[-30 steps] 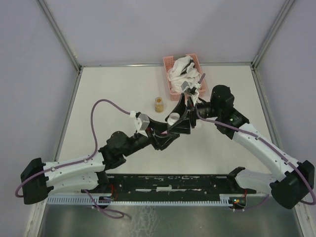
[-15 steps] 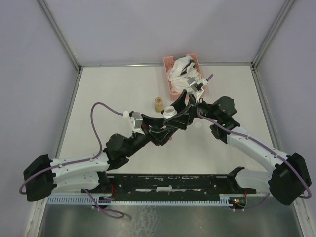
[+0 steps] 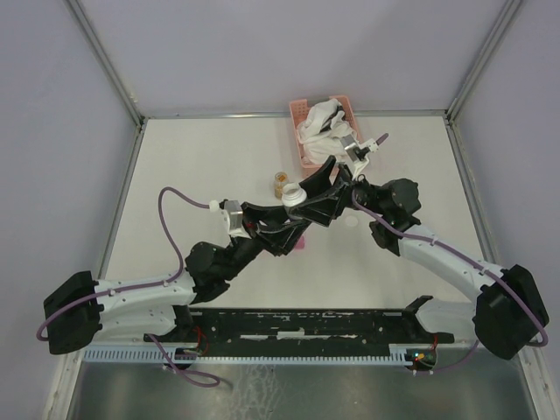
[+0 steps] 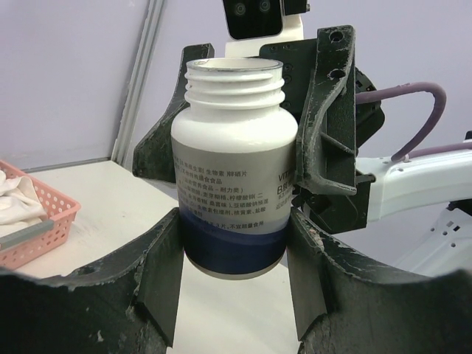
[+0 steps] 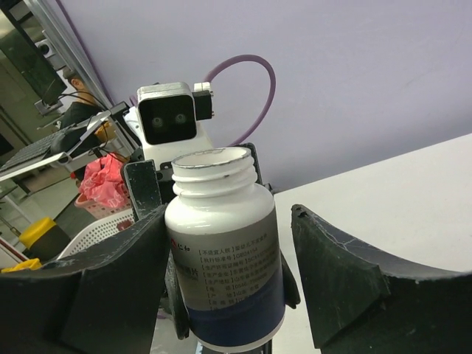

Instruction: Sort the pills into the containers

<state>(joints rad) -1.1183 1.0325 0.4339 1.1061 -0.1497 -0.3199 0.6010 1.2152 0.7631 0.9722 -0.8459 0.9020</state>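
Note:
My left gripper (image 3: 297,199) is shut on the lower blue band of a white pill bottle (image 3: 294,194) and holds it upright above the table, with no cap on it. The left wrist view shows the bottle (image 4: 234,169) pressed between both left fingers. My right gripper (image 3: 322,185) is open around the same bottle (image 5: 221,243): one finger lies against it and the other stands clear of it. A small magenta piece (image 3: 300,248), likely the pill-box strip, peeks out under the left arm and is mostly hidden.
A white cap (image 3: 350,221) lies on the table under the right arm. A small amber bottle (image 3: 281,181) stands just beyond the grippers. A pink lattice basket (image 3: 302,157) with white cloths sits at the back; its corner also shows in the left wrist view (image 4: 44,225).
Both grippers and the bottle have moved up and toward the back left. The white cap on the table has stayed in view.

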